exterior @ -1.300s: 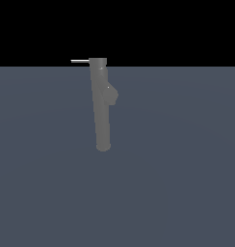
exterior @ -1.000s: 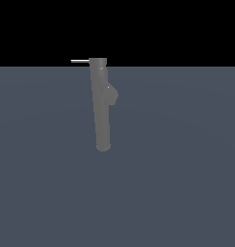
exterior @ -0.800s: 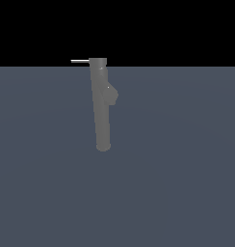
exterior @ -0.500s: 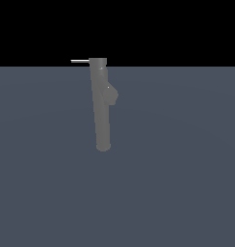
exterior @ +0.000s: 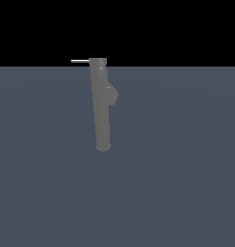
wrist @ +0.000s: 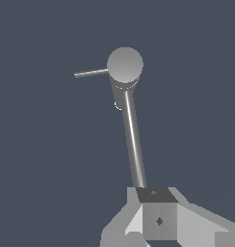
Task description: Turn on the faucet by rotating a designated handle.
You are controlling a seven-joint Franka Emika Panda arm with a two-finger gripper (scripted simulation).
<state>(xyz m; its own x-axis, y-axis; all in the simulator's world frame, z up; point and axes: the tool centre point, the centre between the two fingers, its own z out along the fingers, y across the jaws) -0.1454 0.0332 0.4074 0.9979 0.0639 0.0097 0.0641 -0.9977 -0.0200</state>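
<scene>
In the exterior view, the faucet (exterior: 101, 103) is a plain grey column that crosses the line where the blue-grey worktop (exterior: 177, 169) meets the black background. Its flat end sits at that line and its rounded end is the foot of the column, a little left of the view's centre. A short angled stub (exterior: 112, 95) branches off midway, toward the exterior view's right. The handle (exterior: 80, 61), a thin silver-white rod, sticks out level from the flat end toward the exterior view's left, touching the column there. No arm or fingers show in this view.

In the wrist view, the faucet's round top cap faces the camera, its long spout reaches toward the gripper, and the handle (wrist: 91, 73) juts sideways from just beneath that cap. Pale grey parts of the gripper (wrist: 158, 219) fill the near edge, close to the spout's near end. Whether the fingers are spread or closed cannot be told from here.
</scene>
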